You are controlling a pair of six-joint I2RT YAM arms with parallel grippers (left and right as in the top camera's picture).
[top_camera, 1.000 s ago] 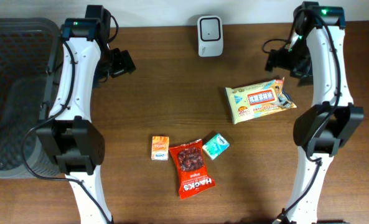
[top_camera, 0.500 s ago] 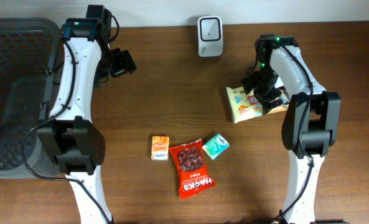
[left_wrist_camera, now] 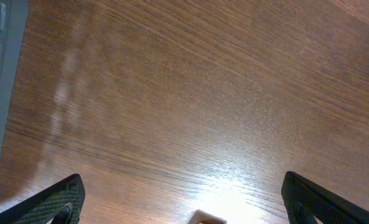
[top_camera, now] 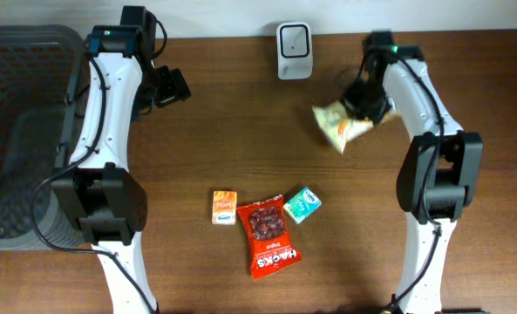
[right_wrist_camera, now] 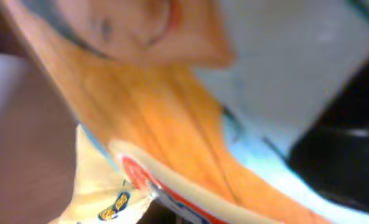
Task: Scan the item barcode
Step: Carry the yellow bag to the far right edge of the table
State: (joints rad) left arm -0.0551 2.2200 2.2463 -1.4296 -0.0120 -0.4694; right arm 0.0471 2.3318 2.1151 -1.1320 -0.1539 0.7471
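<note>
The item is a yellow-and-blue wipes pack [top_camera: 336, 123], hanging tilted and crumpled above the table, right of the white barcode scanner [top_camera: 294, 51]. My right gripper [top_camera: 368, 111] is shut on the pack's middle. In the right wrist view the pack [right_wrist_camera: 172, 118] fills the frame, blurred and very close, and hides the fingers. My left gripper [top_camera: 167, 88] hovers at the back left, far from the pack. Its dark fingertips [left_wrist_camera: 63, 198] stand wide apart over bare wood, nothing between them.
A dark mesh basket [top_camera: 14, 131] takes up the left edge. A small orange box [top_camera: 224, 207], a red Hacks bag [top_camera: 269, 235] and a teal packet [top_camera: 302, 204] lie together near the table's middle front.
My right arm swung in from the back right onto the pack, shut on it, and lifted it up and left toward the scanner. The left arm has not moved.
</note>
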